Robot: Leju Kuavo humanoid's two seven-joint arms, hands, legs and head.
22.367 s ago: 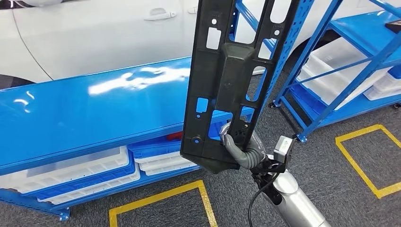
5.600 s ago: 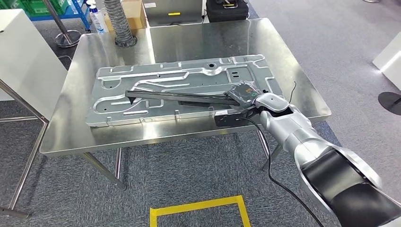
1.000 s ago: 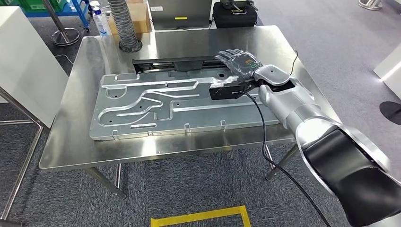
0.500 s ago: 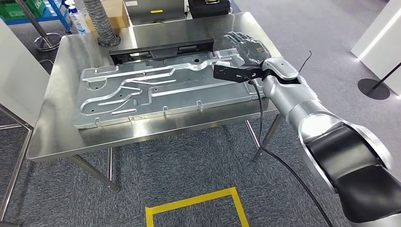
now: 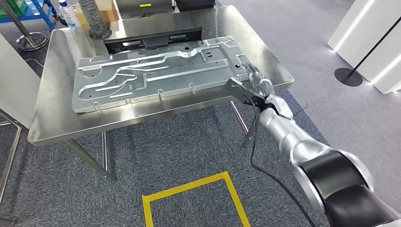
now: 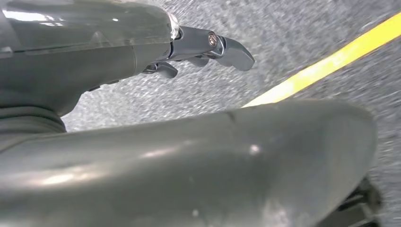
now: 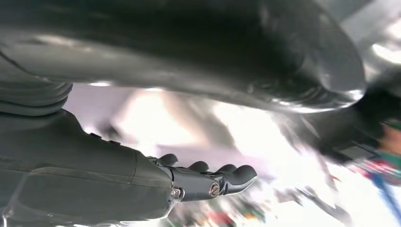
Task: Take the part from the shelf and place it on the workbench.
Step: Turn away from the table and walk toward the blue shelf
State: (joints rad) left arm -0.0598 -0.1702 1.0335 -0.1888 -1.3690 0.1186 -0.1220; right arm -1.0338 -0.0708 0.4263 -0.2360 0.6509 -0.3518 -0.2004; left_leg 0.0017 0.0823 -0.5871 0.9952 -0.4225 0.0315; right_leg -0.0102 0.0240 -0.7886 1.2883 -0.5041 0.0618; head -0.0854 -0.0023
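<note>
Withdrawn right robot hand [image 5: 257, 84] now beside workbench [image 5: 52, 118] edge.

The head view is bright and sharp, with white shine on the steel workbench [image 5: 56, 125]. The right wrist view is very blurry, with strong white glare behind the dark right hand [image 7: 142, 182]. The left wrist view is bright and a bit blurry.

Your part [image 5: 153, 38]: a long black plastic bracket with cut-out slots, lying flat on the steel tabletop [image 5: 52, 99] along its far side. It runs lengthwise, parallel to the big stamped metal panel [image 5: 156, 71] and touching or just beside that panel's far edge. You'll see no hand on it; it rests free.
</note>
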